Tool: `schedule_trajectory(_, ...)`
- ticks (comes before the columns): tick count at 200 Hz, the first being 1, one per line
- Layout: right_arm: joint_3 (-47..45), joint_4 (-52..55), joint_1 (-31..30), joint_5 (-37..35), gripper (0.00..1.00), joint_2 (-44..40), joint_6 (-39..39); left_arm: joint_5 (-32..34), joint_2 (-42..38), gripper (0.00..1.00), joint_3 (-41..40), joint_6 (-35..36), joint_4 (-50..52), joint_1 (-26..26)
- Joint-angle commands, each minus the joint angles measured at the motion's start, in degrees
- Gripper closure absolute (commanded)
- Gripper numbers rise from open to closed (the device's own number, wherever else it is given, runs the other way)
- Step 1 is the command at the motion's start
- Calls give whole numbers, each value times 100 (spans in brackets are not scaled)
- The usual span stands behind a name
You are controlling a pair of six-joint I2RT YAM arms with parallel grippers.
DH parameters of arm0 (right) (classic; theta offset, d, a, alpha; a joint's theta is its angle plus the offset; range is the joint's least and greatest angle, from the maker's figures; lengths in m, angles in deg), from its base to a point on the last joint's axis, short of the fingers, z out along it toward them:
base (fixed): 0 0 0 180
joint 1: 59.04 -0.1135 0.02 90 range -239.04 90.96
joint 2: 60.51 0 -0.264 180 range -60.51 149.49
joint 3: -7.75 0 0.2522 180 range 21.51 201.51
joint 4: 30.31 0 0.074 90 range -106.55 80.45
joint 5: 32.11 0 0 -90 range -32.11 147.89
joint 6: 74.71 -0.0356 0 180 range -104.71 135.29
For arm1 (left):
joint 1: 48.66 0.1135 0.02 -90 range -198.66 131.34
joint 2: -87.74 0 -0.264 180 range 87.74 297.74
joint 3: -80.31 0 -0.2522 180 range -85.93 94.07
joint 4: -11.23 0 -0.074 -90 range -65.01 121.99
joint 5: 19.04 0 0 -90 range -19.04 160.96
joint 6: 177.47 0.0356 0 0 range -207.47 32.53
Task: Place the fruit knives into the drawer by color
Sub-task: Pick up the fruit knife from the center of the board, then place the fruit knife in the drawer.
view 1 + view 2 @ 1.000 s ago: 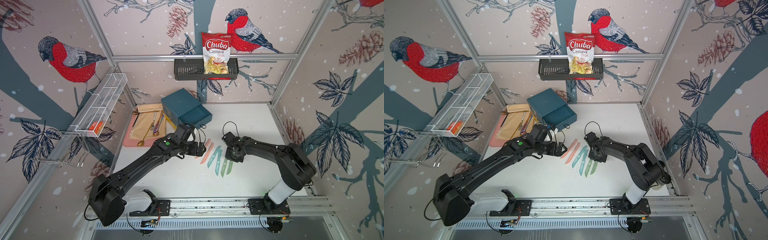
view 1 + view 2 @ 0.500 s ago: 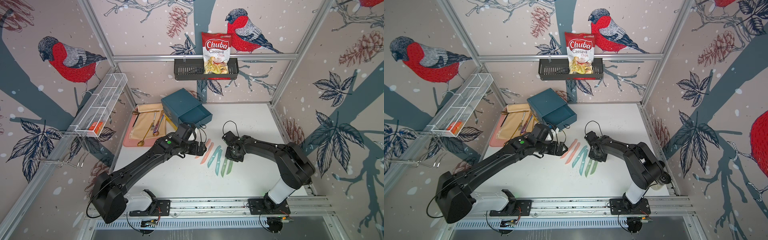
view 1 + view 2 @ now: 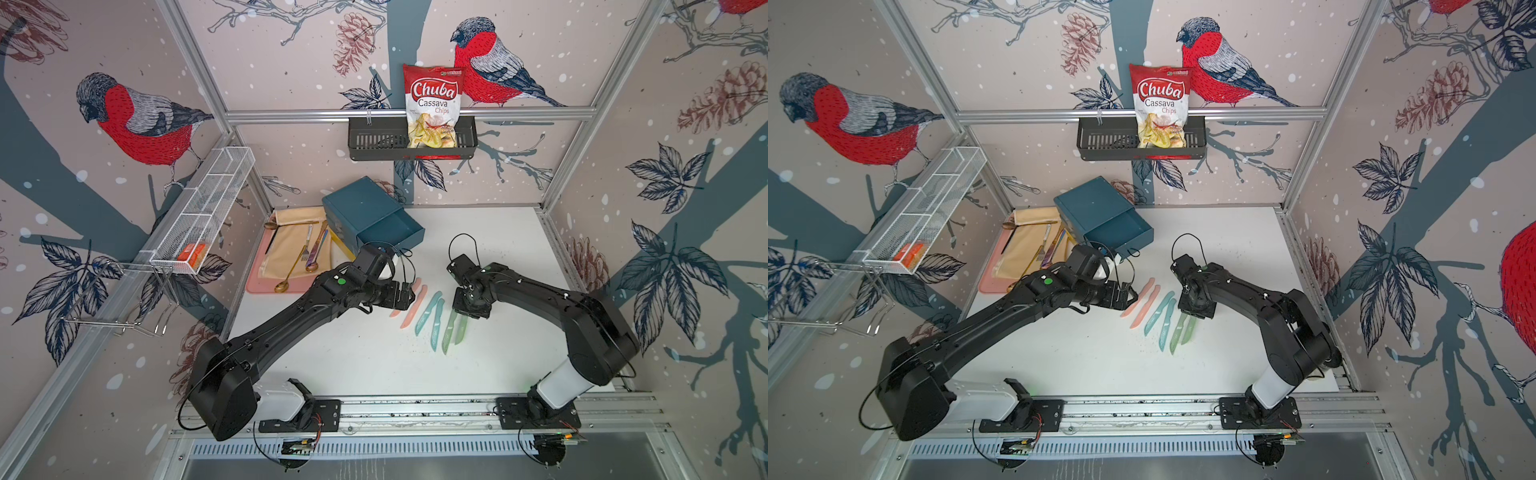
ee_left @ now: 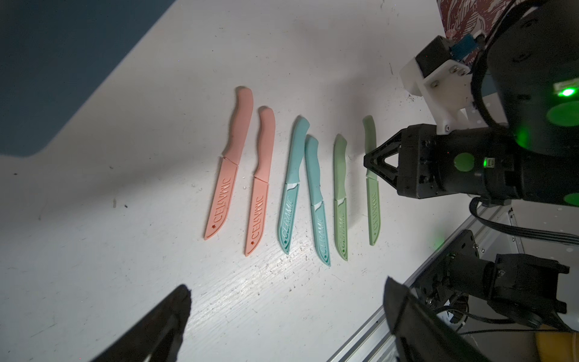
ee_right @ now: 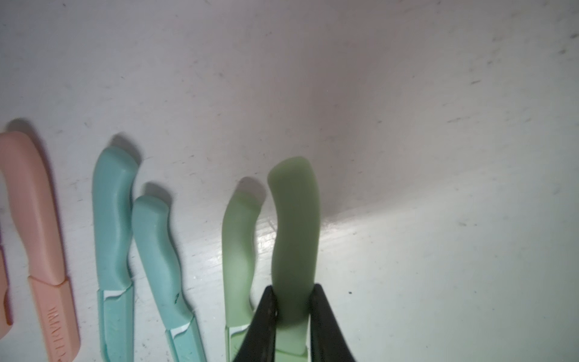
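On the white table [image 3: 478, 249], a chest of drawers [image 3: 361, 208] stands at the back, top drawer [image 3: 395, 230] pulled out, beside a pink tray [image 3: 255, 284] of metal cutlery [image 3: 309, 245]. Left gripper [image 3: 409, 293] hangs spread wide by the pink knives [image 4: 241, 131]; right gripper [image 5: 293, 313] is clamped on the outer green knife [image 5: 294, 232], at its handle. Six knives [image 4: 313, 175] form one row: probably light, stiff, slick. The second green knife [image 5: 239, 244] crowds the lift.

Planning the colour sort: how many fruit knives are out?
6, in one row: two pink by the left gripper, two teal midway, one green beside them, the outer green knife in the right gripper's jaws.
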Motion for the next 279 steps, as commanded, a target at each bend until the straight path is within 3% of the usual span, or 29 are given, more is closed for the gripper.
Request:
schedule_trajectory(1,145,336,23,-156,100,-113,105,-52,28,2,62,82,-202,-7)
schedule_trajectory(134,715,399,75,316,100,-365,-59,260,204,3,557,438,135,102)
schedule_trajectory(196,1817,495,58,776,100,-484,-534,339,20,3,1107,773,188,979)
schedule_trajectory(279,3696,196,-157,1395,100,40,-1190,213,498,3,2252,1209,502,1873)
